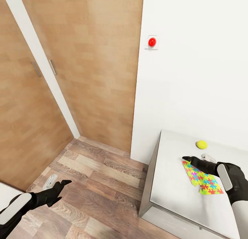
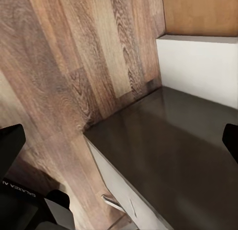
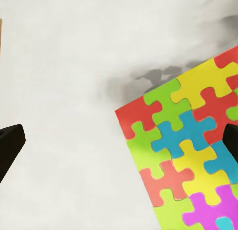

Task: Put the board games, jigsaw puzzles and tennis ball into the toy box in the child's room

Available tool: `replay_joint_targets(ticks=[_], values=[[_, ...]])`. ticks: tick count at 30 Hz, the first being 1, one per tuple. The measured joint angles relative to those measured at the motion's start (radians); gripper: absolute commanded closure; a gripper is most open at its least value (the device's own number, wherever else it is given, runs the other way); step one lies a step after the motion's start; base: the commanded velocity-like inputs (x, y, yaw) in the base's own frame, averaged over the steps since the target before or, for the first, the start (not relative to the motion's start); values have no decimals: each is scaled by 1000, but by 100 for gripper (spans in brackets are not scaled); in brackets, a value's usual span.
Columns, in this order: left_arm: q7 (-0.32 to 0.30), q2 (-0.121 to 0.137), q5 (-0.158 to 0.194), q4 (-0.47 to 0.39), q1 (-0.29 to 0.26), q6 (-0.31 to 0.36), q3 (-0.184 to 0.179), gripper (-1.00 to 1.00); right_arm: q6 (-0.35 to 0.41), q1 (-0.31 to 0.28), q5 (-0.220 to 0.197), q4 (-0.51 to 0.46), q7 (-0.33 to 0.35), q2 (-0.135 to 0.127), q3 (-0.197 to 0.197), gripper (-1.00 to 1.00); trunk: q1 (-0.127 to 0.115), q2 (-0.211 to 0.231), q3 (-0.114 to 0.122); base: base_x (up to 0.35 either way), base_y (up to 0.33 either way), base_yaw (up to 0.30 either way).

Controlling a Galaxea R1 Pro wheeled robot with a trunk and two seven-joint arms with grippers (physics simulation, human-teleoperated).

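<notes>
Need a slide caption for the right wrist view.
Open right gripper above the pale table, a multicoloured jigsaw puzzle lying flat beneath.

A white wall (image 1: 193, 77) fills the head view from twelve to three o'clock, carrying a small square plate with a round red button (image 1: 152, 42) near one o'clock. Tall wooden wardrobe doors (image 1: 93, 60) with slim metal handles (image 1: 52, 66) span nine to twelve o'clock, split by a white strip. Brown wood-plank flooring (image 1: 93, 184) covers six to eight o'clock. Lighting is soft and even.
</notes>
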Motion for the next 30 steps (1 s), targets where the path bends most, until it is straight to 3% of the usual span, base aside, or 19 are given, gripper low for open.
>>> replay_joint_targets(ticks=[9, 13, 16, 17, 18, 23, 30], values=[[0, 0, -1, 0, 0, 0, 1, -100, 0, 0, -1, -23, 8, -2, -10, -100, 0, 0, 0, 0, 0, 3], [0, 0, -1, 0, 0, 0, 1, -100, 3, 2, 0, -93, 19, -7, -59, -100, 0, 0, 0, 0, 0, 0], [0, 1, 0, 0, 0, 0, 1, -100, 6, 10, 3, -165, 25, -9, -139, -100, 0, 0, 0, 0, 0, 0], [0, 0, 0, 0, 0, 0, 1, -100, 6, 11, 2, -166, 25, -9, -140, -100, 0, 0, 0, 0, 0, -47], [0, 0, -1, 0, 0, 0, 0, -100, 7, 20, 4, -194, 27, -9, -188, -100, 0, 0, 0, 0, 0, -47], [0, 0, -1, 0, 0, 0, 0, -100, 8, 35, 4, -225, 29, -10, -245, -100, 0, 0, 0, 0, 0, -149], [-1, 0, 0, 0, 0, 0, 0, -100, 9, 46, 5, -241, 30, -9, -274, -100, 0, 0, 0, 0, 0, -241]])
